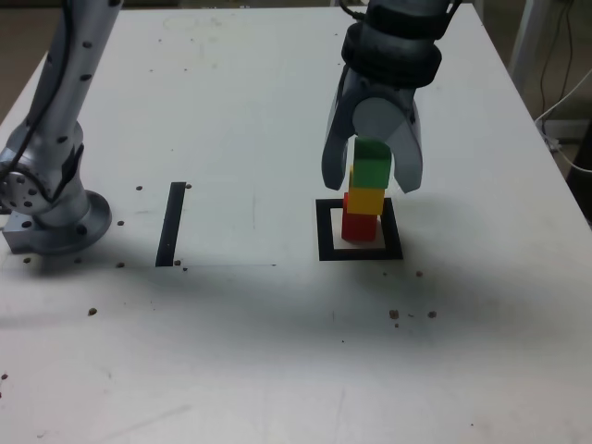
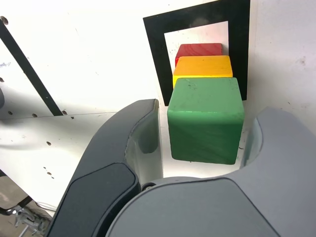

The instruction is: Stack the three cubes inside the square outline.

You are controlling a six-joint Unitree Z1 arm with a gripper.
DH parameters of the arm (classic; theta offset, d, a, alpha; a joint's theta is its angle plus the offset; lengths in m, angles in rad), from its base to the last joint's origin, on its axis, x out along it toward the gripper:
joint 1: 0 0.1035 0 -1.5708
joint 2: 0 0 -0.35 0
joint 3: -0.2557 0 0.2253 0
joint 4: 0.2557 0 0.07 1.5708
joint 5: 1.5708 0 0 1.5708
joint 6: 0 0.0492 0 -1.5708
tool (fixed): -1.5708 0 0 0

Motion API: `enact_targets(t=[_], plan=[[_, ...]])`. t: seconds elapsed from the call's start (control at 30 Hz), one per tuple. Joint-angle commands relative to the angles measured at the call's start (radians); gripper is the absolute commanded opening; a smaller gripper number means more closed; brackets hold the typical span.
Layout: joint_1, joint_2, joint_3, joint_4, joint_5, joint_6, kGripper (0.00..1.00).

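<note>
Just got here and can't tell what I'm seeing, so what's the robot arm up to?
It is stacking blocks. The green cube sits on the yellow, which is on the red inside the black square. The jaws are open around the green cube, with gaps on both sides.

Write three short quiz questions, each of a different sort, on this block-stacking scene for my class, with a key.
1. Multiple choice: which cube is in the middle of the stack?
a) red
b) yellow
c) green

2. True or false: the gripper is closed tight on the top cube.

3. Fill in the gap: in the exterior view, the black strip lies to the ____ of the square outline.

Key: 1. b; 2. false, there is a gap between each finger and the cube; 3. left
</note>
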State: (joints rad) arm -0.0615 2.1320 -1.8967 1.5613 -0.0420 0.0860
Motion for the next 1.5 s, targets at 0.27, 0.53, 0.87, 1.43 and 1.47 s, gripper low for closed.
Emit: enact_targets(t=[0.27,0.53,0.87,1.43,1.47], plan=[[0.002,-0.045,0.008,0.013,0.034,-0.004,0.99],[0.001,-0.172,0.061,0.017,0.104,-0.038,0.99],[-0.001,-0.340,0.349,-0.006,0.139,-0.107,1.00],[-0.001,-0.508,0.868,-0.270,0.125,-0.185,1.00],[-0.001,-0.512,0.896,-0.290,0.123,-0.189,1.00]])
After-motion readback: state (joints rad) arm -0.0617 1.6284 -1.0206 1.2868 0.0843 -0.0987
